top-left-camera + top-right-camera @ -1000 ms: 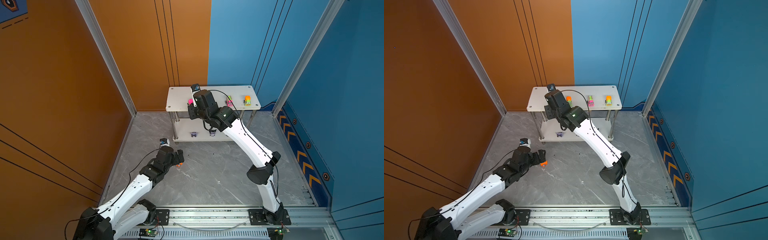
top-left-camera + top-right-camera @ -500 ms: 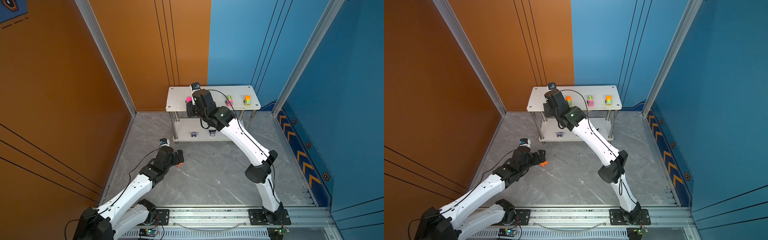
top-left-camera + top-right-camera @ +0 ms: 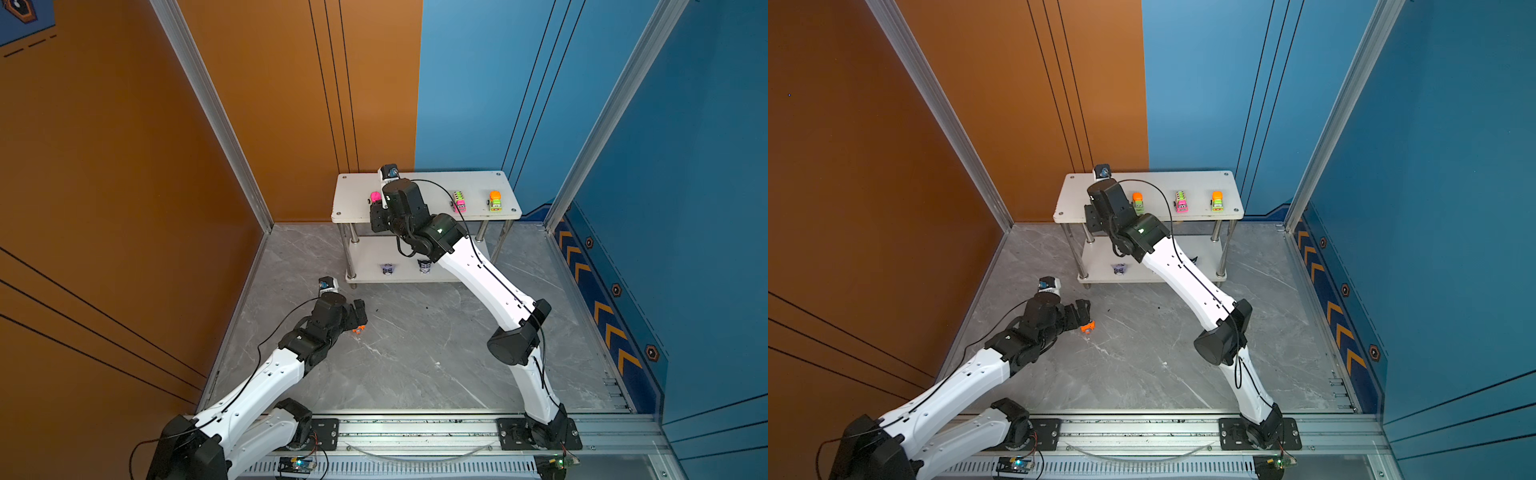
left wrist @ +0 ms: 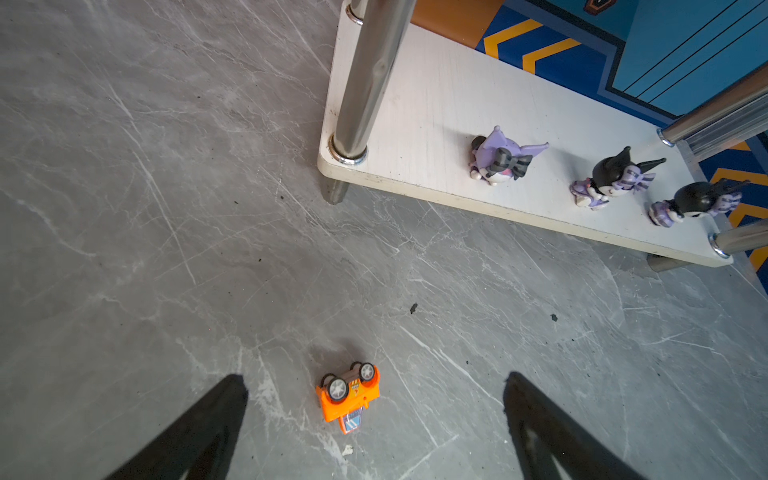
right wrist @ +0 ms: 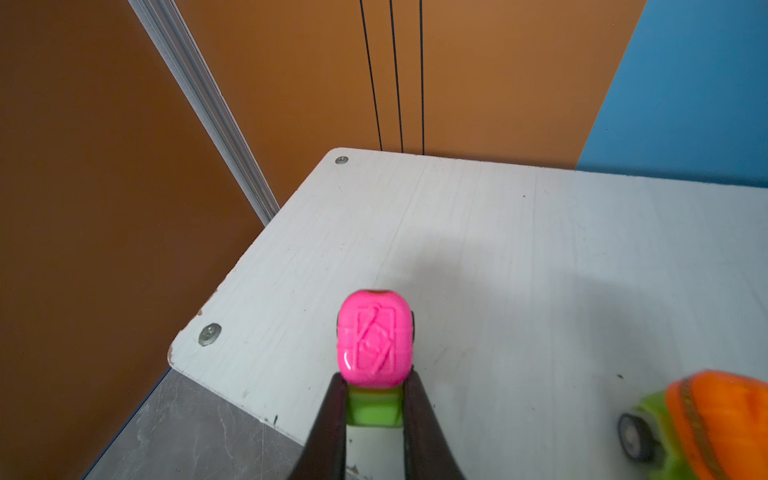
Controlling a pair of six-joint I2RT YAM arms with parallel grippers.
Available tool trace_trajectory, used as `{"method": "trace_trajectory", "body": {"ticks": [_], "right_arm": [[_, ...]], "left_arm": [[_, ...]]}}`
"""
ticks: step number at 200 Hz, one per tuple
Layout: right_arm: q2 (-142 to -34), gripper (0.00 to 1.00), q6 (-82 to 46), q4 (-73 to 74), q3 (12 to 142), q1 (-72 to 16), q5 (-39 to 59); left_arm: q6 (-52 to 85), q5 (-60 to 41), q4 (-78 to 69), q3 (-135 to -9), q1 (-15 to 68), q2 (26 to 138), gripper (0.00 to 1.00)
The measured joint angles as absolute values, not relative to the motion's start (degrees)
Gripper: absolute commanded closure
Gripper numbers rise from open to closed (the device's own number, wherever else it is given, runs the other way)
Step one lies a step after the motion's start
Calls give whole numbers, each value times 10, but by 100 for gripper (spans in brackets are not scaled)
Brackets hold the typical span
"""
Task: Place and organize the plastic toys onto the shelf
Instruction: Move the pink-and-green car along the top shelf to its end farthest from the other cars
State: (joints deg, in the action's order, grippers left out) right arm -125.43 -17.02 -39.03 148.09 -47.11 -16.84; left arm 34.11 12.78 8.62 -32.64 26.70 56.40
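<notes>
While the left gripper (image 4: 375,377) hangs low over the grey marble floor (image 4: 145,208) with its jaws spread wide and holding nothing, the orange car (image 4: 349,392) lies on the floor between its two fingers. It touches neither finger and is tipped off its wheels, with two hubs facing up. That car sits in front of the shelf's left end, apart from its near left foot.

The right gripper (image 5: 375,386) is at the left end of the top tier (image 5: 498,249), its jaws drawn narrow against both sides of the green cab of the pink-topped truck (image 5: 374,338). Whether the truck's wheels touch the board cannot be told. Just to its right stands an orange-topped green truck (image 3: 1137,202), then a pink-and-green car (image 3: 1180,201), then a second orange-topped truck (image 3: 1217,200). All four form one spaced row along the near half of the tier.

On the lower tier (image 4: 436,104), three cat-eared toys stand in a row by the near edge. The lilac figurine (image 4: 498,160) is leftmost, a black-and-purple figurine (image 4: 611,176) is in the middle, and a second black-and-purple figurine (image 4: 698,201) is rightmost.
</notes>
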Motion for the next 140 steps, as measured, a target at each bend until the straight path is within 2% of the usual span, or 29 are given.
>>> {"method": "trace_trajectory", "body": {"ticks": [28,52,93,112,140], "right_arm": [[-1256,78,-171,-387,1481,-470,-173],[-1258,70,-176,-384,1481,-470,-180],[-1263,67,-181,-385,1481,-468,-181],[-1263,71,-181,-385,1481,-468,-181],[-1263,84,-186,-380,1481,-468,-181]], "left_arm": [[341,128,86,-326,266,564,2],[341,128,86,-326,265,564,2],[341,128,87,-326,265,564,1],[341,127,87,-326,263,564,1],[341,126,87,-326,262,564,1]]}}
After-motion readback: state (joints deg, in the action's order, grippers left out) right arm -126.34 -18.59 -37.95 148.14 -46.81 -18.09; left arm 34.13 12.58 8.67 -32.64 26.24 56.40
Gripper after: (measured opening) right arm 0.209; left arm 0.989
